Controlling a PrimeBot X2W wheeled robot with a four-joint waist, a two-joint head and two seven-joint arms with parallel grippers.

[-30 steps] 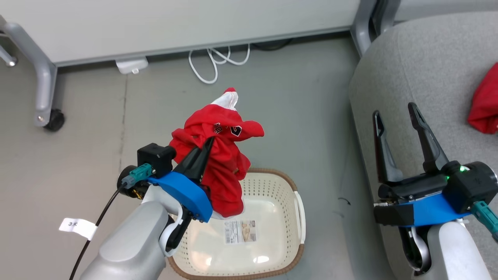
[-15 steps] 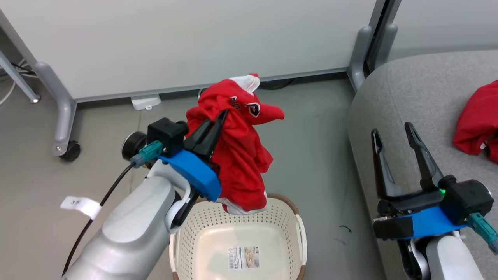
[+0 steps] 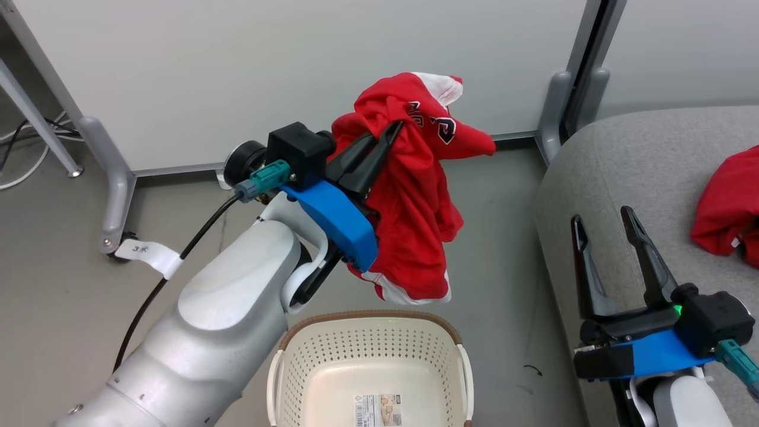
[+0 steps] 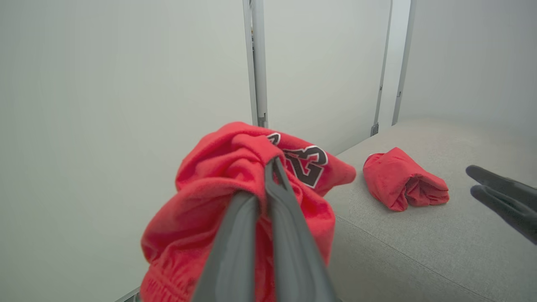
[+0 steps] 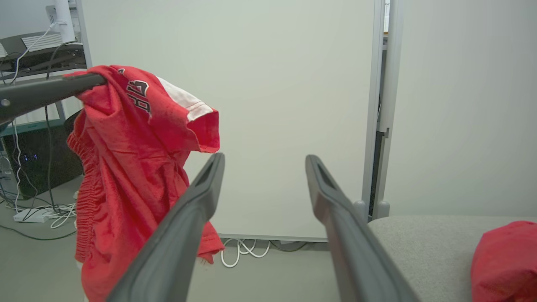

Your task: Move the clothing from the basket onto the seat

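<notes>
My left gripper (image 3: 388, 131) is shut on a red printed garment with white trim (image 3: 415, 196), which hangs in the air above and beyond the cream basket (image 3: 284, 367). The left wrist view shows the same garment (image 4: 209, 201) bunched around my closed fingertips (image 4: 272, 167). The basket holds no clothing; a label sticker (image 3: 379, 410) lies on its bottom. A plain red garment (image 3: 726, 207) lies on the grey seat (image 3: 622, 160) at the right. My right gripper (image 3: 602, 219) stands open over the seat's near edge with nothing between its fingers.
A white partition wall (image 3: 296, 65) with grey metal legs (image 3: 115, 178) stands behind. A white cable (image 5: 241, 251) lies on the floor by its base. Grey floor (image 3: 59, 296) surrounds the basket.
My left gripper has lifted the printed garment up out of the basket and carried it to the right, towards the seat. The head camera has tilted up. My right gripper stays open.
</notes>
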